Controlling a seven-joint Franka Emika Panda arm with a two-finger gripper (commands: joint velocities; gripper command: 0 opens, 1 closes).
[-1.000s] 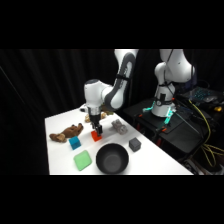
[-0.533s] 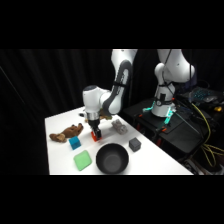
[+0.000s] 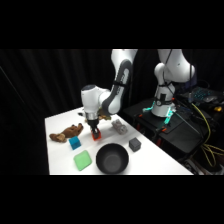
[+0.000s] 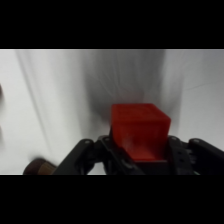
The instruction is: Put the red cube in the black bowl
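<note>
Moved: gripper (image 3: pixel 95 131) has dropped lower over the table than half a second back, and now sits right down on the cube (image 3: pixel 96 135).
Jaws: set either side of the cube (image 4: pixel 138 131) in the wrist view, black linkage flanking it left and right; whether they are already pinching it or just about to, I cannot tell.
Cube: dead centre between the jaws, low in the wrist frame, a flat face toward each side; in the side view it peeks out red just under the fingertips, centre-left of the frame.
Key relation: bowl (image 3: pixel 112 159) lies below and slightly right of the cube in the side frame, near but not touching.
Coming move, as I read it: secure the grip, lift, carry toward the lower middle of the frame, release over the hollow.
Neighbours: blue cube (image 3: pixel 75 143) left of the gripper, green block (image 3: pixel 82 160) just left of the bowl, grey cube (image 3: pixel 134 144) to the bowl's upper right.
Risk: a low carry could clip the bowl's rim.
</note>
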